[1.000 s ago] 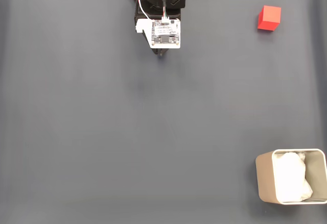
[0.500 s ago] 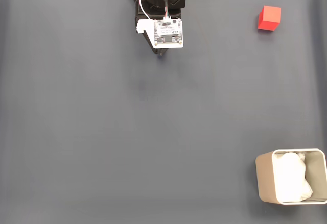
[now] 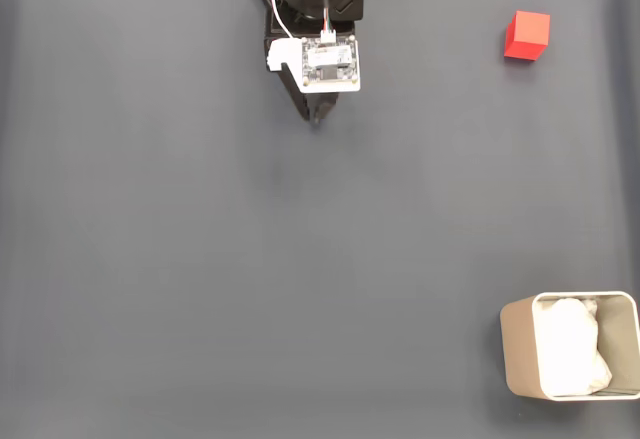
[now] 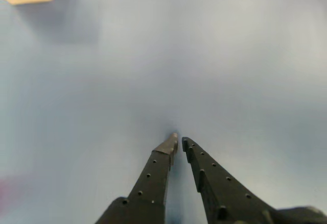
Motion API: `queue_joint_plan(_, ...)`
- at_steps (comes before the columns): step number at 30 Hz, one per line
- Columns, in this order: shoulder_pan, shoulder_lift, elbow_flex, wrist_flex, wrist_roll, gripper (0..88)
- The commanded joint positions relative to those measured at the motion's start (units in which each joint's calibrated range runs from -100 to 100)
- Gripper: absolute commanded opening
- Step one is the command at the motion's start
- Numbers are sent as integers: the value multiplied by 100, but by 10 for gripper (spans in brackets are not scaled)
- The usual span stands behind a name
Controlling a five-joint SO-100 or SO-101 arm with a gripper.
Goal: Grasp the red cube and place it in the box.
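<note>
Grey table (image 3: 250, 259) lies under our tool (image 4: 179, 141), its tips nearly pressed together, empty. Red cube (image 3: 527, 36) sits well apart; unless we spread them, we'd likely knock it away from the box (image 3: 515, 349).

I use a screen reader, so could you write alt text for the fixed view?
Seen from above, a red cube sits on a grey mat at upper right, far from the beige box at lower right. The arm is at top centre, its tool touching nothing.
</note>
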State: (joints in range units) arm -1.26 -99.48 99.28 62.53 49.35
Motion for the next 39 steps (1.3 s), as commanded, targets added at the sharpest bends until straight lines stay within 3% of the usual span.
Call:
queue_joint_plan(1, 20, 0, 54, -696, 29, 0)
queue_joint_plan(14, 83, 347, -247, -1925, 78, 0)
queue_joint_plan(20, 62, 1092, -1187, -2450, 63, 0)
queue_joint_plan(39, -37, 3301, -4243, -2245, -78, 0)
